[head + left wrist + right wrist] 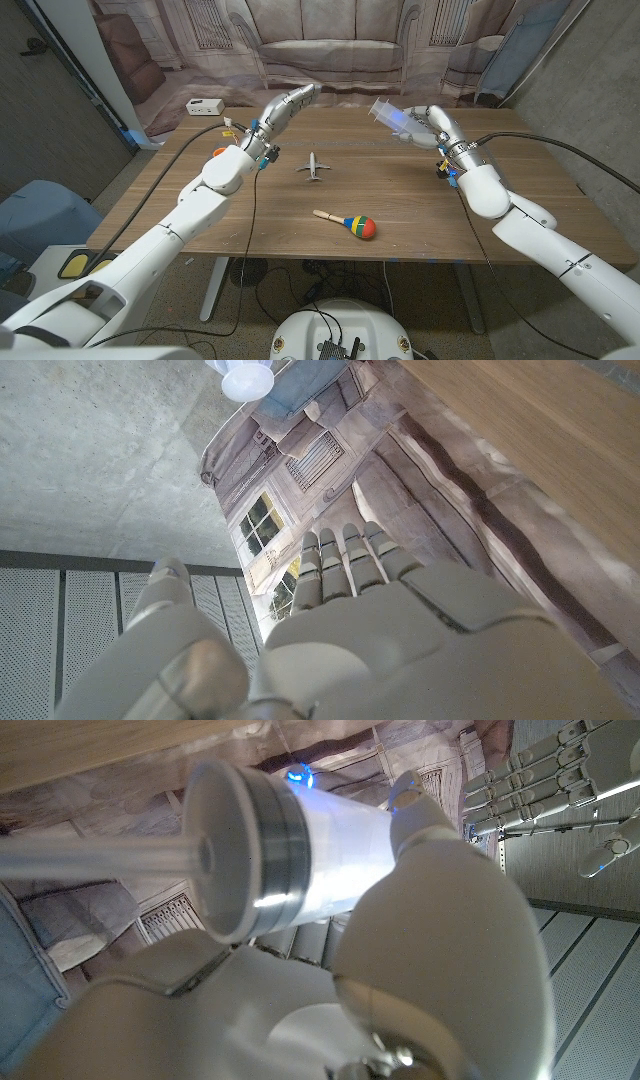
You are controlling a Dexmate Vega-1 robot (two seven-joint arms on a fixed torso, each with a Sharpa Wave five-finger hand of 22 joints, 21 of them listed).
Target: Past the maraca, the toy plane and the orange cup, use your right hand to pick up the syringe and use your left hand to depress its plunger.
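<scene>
Head view: the syringe [388,115] is held aloft in the right hand [428,125], its barrel partly covered by the fingers. The left hand [283,109] is raised, fingers extended together, empty.

Left wrist view: the syringe's plunger end [246,380] is cut off beyond the fingertips [345,538].

Right wrist view: the barrel is seemingly gripped between thumb [425,815] and fingers; the nozzle runs out to the left edge.

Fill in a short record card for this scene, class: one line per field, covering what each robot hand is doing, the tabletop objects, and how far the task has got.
Right robot hand: holds the clear plastic syringe raised above the wooden table
Left robot hand: raised, fingers extended toward the syringe, apart from it
Plunger: pushed in almost fully
On table: small white toy plane; wooden-handled multicoloured maraca
Far-left corner: white power strip
Orange cup: a bit of orange behind the left arm, unclear
</scene>
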